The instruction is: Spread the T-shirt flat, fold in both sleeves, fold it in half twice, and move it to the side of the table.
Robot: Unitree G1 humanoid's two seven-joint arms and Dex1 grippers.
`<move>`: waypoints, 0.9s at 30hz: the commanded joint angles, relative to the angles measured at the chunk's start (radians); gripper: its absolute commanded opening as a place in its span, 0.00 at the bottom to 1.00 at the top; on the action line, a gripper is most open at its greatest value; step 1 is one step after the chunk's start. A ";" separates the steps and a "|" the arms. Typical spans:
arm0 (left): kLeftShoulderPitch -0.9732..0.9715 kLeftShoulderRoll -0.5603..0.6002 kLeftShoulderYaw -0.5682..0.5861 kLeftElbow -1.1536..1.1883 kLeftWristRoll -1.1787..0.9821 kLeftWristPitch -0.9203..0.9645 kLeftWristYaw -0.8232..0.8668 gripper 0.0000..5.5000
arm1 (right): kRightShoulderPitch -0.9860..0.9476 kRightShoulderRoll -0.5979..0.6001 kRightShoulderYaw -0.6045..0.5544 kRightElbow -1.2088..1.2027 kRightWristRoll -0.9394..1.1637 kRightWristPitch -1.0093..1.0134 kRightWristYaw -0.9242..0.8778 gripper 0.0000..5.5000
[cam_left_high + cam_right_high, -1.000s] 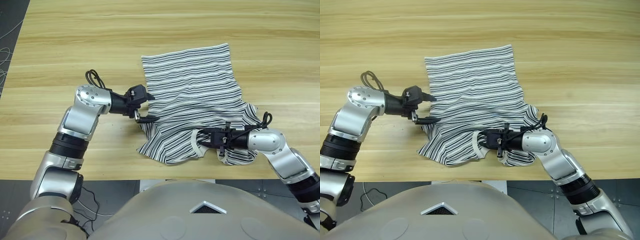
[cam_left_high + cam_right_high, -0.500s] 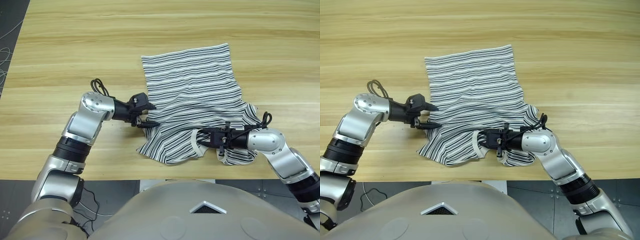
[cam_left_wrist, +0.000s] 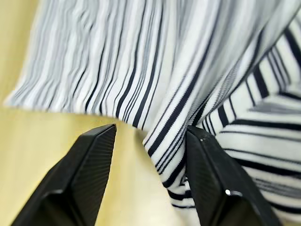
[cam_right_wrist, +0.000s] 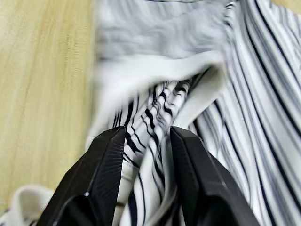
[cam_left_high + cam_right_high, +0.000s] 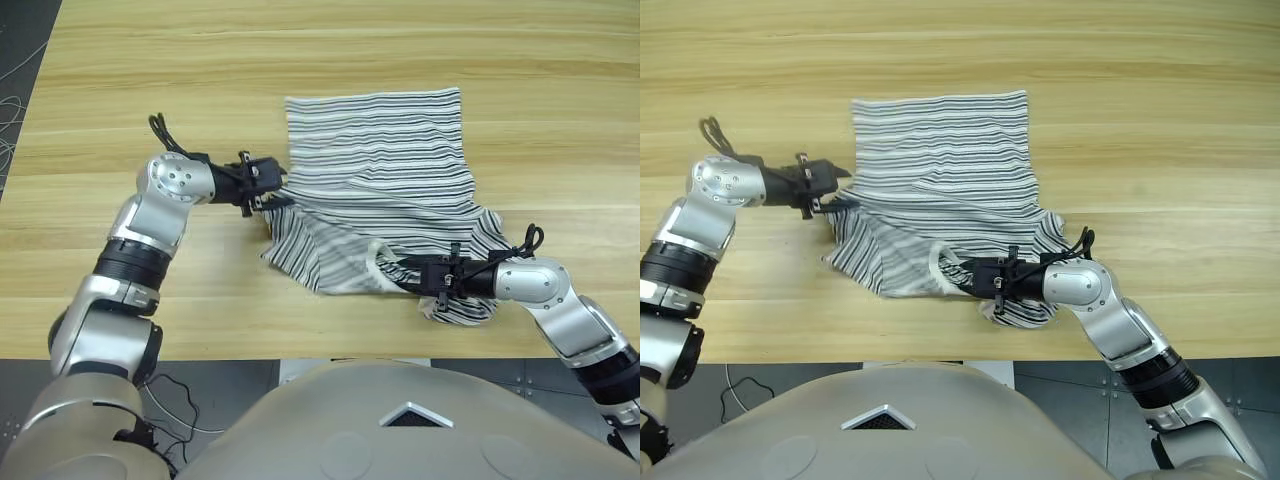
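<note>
The striped T-shirt [image 5: 385,165] lies crumpled on the wooden table [image 5: 150,80], its far half flat and its near half bunched. My left gripper [image 5: 268,196] is at the shirt's left edge. In the left wrist view its fingers [image 3: 89,169] stand apart, wood shows between them, and a fold of fabric [image 3: 164,150] lies against one finger. My right gripper [image 5: 412,276] sits at the near bunch beside the white collar [image 5: 378,262]. It is part open, with a fold of striped cloth [image 4: 150,117] between its fingers.
Bare wood stretches to the left, right and far side of the shirt. The table's near edge [image 5: 250,358] runs just below the bunched cloth, with dark floor and cables [image 5: 15,100] beyond the left edge.
My left gripper moved away from me and slightly left along the shirt's edge, and the shirt's near-left part shifted with it. The far hem straightened. The right gripper barely moved.
</note>
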 commanded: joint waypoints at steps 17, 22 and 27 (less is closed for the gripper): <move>0.054 -0.028 0.124 -0.146 -0.322 0.231 -0.334 0.46 | -0.031 0.142 -0.260 -0.152 0.456 0.243 -0.012 0.32; 0.014 -0.050 0.215 -0.248 -0.418 0.372 -0.321 0.46 | -0.053 0.119 -0.348 -0.158 0.557 0.327 -0.013 0.32; -0.010 -0.046 0.264 -0.286 -0.441 0.412 -0.312 0.46 | 0.002 -0.013 -0.393 -0.075 0.504 0.286 0.091 0.32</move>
